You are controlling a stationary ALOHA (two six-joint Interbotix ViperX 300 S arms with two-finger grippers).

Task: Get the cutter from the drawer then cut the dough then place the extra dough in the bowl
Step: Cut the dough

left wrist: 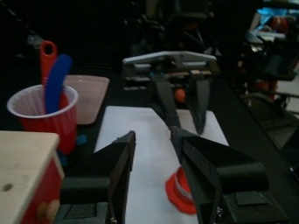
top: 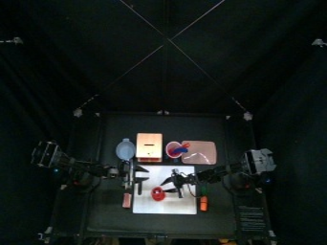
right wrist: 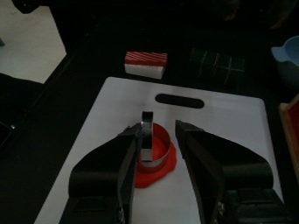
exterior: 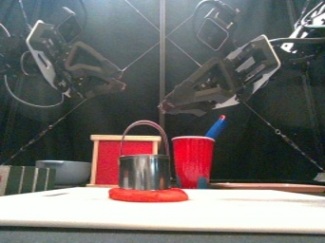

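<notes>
Round metal cutter (exterior: 144, 171), upright on the flat red dough (exterior: 147, 196), near the middle of the white cutting board (exterior: 260, 203). The cutter's flat metal band handle arched over its polished wall, so its axis ran vertically, straight up toward the right gripper (right wrist: 156, 132). That gripper hung directly above, jaws spread and empty, one to each side of the cutter's rim in the right wrist view and clear of it. The left gripper (left wrist: 152, 136) was also parted and holding nothing. It stood back over the board's left part, with the dough just ahead of it, so the right arm was judged the nearer for any grasp of the handle or push downward.

The dough was a soft, low disc with an uneven, rounded edge, spreading a little past the cutter all round; this outer ring is the likely extra. The board was smooth and rigid, with rounded corners.

The blue-grey bowl (top: 125, 148) stood off the board toward the back left, beside the pale wooden box (exterior: 124, 158) with its red drawer front, on the left arm's side.
</notes>
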